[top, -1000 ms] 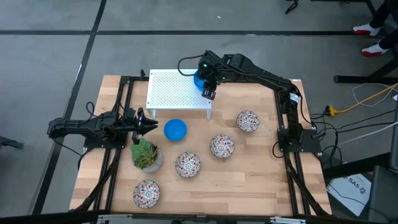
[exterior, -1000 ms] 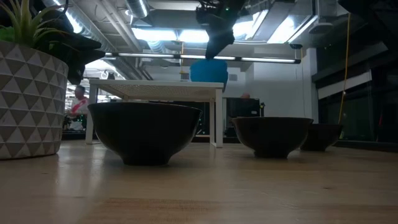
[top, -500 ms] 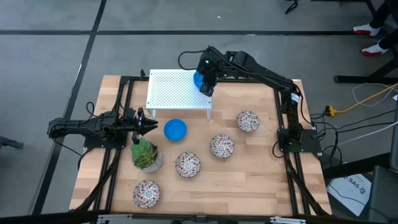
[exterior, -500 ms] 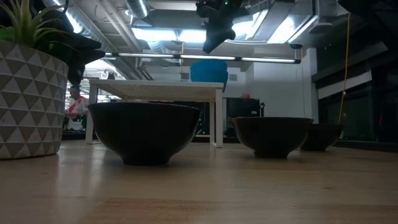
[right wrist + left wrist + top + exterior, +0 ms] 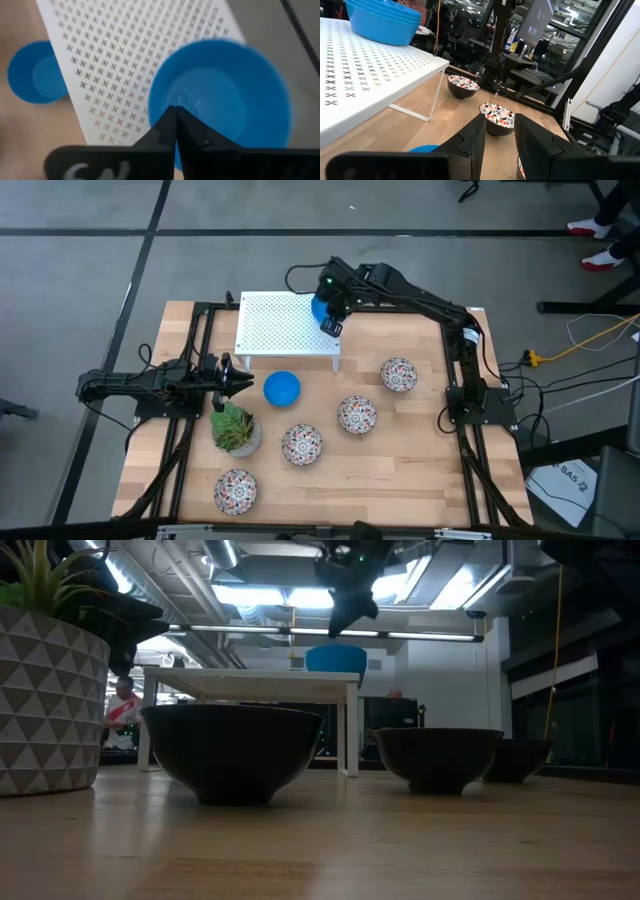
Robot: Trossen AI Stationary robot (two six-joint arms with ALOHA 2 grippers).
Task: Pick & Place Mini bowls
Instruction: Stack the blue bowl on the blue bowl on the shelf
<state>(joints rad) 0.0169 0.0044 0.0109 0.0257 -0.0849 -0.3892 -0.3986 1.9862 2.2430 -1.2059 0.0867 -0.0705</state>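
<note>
The right gripper (image 5: 335, 326), fingers pressed together and empty, hovers above the blue bowls (image 5: 320, 307) on the white perforated shelf (image 5: 280, 330). So several nested blue bowls look placed; another blue bowl (image 5: 282, 388) and 4 patterned bowls (image 5: 358, 414) remain on the table (image 5: 420, 470).

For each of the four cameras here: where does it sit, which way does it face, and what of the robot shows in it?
High: overhead, straight down; both arms, white rack, patterned bowls.
Low: at tabletop height, level across; right gripper above blue bowls.
Left wrist: past left gripper toward rack and patterned bowls.
Right wrist: down past shut right gripper into blue bowl.
Shared: the blue bowls on the rack show in all four.
</note>
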